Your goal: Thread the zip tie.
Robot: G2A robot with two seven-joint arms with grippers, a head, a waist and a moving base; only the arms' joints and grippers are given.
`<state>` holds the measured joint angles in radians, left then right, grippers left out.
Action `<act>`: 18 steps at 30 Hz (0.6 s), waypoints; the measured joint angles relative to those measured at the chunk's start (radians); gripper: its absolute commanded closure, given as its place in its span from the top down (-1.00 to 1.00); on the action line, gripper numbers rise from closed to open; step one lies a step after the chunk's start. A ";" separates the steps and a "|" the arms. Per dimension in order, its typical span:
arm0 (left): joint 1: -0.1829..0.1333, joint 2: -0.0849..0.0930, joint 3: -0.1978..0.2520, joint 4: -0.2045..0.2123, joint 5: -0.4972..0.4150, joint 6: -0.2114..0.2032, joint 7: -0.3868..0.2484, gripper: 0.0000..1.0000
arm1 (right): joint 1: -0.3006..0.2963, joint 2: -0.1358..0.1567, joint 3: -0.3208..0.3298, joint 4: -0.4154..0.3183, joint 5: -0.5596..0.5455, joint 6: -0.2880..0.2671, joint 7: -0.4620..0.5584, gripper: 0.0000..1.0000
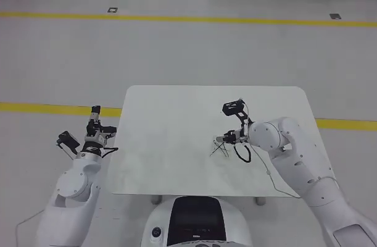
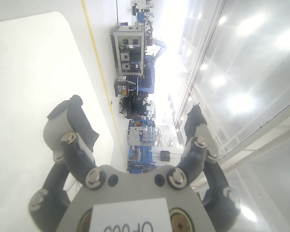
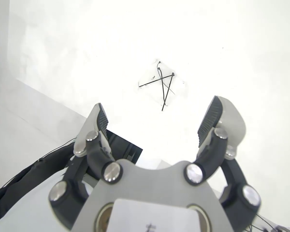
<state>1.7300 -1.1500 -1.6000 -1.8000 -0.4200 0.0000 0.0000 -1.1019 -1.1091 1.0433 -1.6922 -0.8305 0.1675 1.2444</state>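
The zip ties [image 3: 163, 83] lay crossed in a small heap near the middle of the white tabletop [image 1: 176, 123], straight ahead of the right hand [image 3: 155, 119], whose fingers were spread wide and empty just short of them; their long axes fanned out instead of sharing 1 line. The left hand [image 2: 135, 121], also spread and empty, hung beyond the tabletop's left edge, well apart, so the right arm was far nearer. The strands were too thin to count surely, 3 seeming likely, and the locking heads were hard to make out.

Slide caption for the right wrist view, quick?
Open right tool facing crossed black zip ties on the white table.
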 measured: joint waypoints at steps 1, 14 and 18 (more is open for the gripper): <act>0.000 0.000 0.000 0.000 0.000 0.000 0.000 1.00 | 0.000 0.000 0.000 0.000 0.000 0.000 -0.001 1.00; 0.000 0.000 0.000 0.000 0.000 0.000 0.000 1.00 | 0.098 -0.015 -0.092 0.032 -0.035 -0.108 0.122 1.00; 0.000 0.000 0.000 0.000 0.000 0.000 0.000 1.00 | 0.192 -0.041 -0.180 0.119 -0.032 -0.114 0.147 1.00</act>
<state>1.7300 -1.1500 -1.6000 -1.8000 -0.4200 0.0000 0.0000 -0.9103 -1.1499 0.8632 -1.5732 -0.8629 0.0537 1.3915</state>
